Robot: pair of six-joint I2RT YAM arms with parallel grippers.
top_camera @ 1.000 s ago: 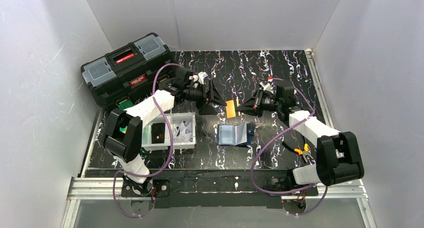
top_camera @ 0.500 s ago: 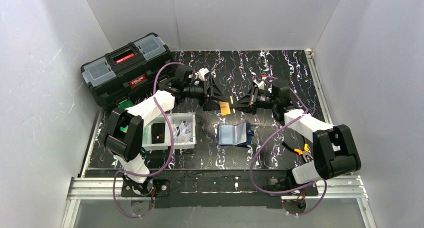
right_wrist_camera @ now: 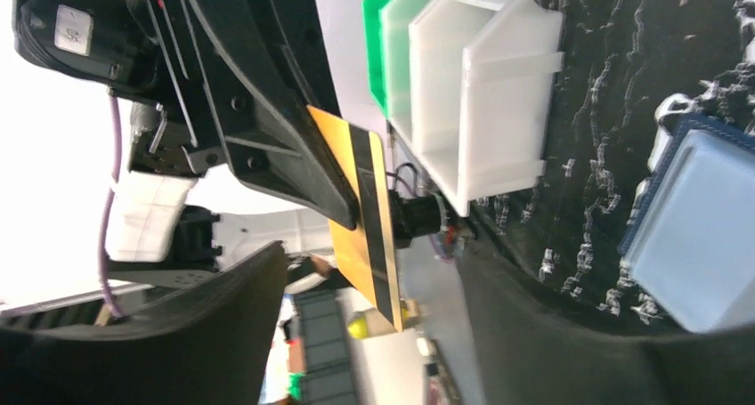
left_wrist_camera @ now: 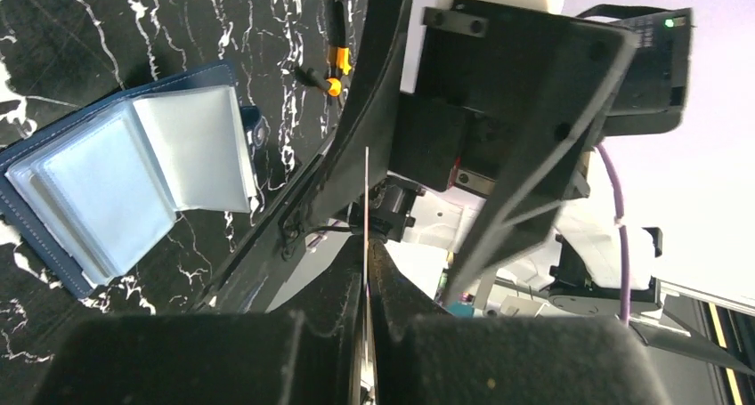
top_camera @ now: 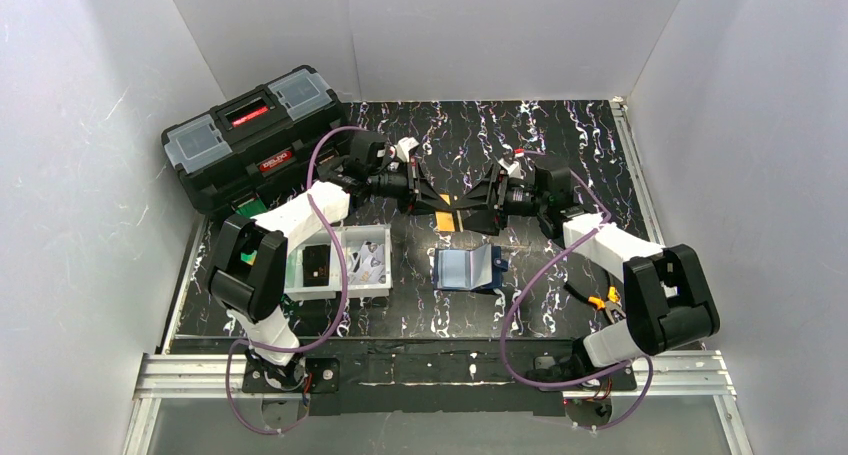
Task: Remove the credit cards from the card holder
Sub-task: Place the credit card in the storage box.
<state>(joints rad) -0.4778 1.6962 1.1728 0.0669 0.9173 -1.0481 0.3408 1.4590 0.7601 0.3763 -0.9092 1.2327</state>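
Credit card (right_wrist_camera: 361,209) clamped in left gripper (left_wrist_camera: 367,245), right gripper (right_wrist_camera: 369,276) spread wide around it, card holder (top_camera: 468,268) nearby.

Red labels (top_camera: 276,161) on the toolbox (top_camera: 215,155) are too small to read.

We see the right gripper (right_wrist_camera: 369,276) with its two dark fingers spread wide at the bottom of the frame, holding nothing. In the gap between them, clear of both, stands an orange credit card (right_wrist_camera: 356,209) with a black stripe running along its length. The left gripper (right_wrist_camera: 331,196) reaches in from beyond our fingertips, its black fingers pinched on the card's far part. Further out past the card we find a white bin (right_wrist_camera: 476,93) with a green bin (right_wrist_camera: 381,31) just beside it, on the black marbled table (right_wrist_camera: 623,93). Beyond the frame-right finger lies the card holder (right_wrist_camera: 703,236), navy-edged, its pale pockets spread open.
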